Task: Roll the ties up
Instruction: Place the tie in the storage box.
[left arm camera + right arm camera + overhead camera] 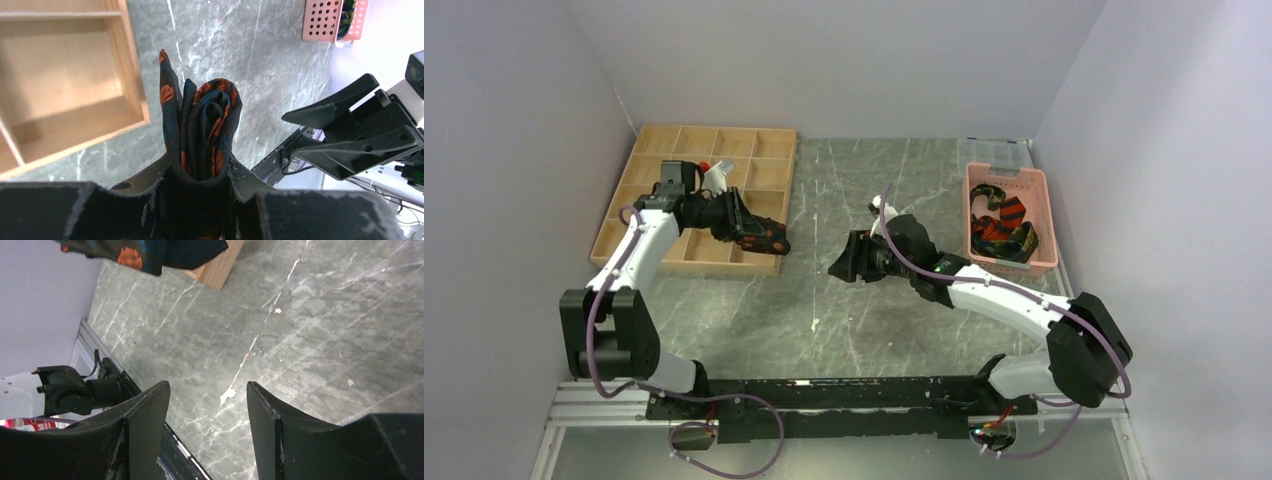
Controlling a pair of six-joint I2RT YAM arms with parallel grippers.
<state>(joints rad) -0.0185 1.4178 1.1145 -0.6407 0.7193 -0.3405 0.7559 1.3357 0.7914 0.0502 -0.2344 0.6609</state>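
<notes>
Black fabric with orange leaves, the rolled tie [207, 125] is pinched in the left gripper's [200, 165] narrowly parted jaws, by the wooden tray's [686, 268] near corner. It looks soft, light and slippery, apt to uncoil, so hold it across the whole roll. The right gripper [206, 387] gapes empty over the table [844, 320]; other ties [1002, 225] lie in the pink basket [1046, 215].

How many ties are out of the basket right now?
1: the rolled black-and-orange tie, held in the left gripper near the wooden tray. Other ties lie tangled in the pink basket; some there may be hidden.
</notes>
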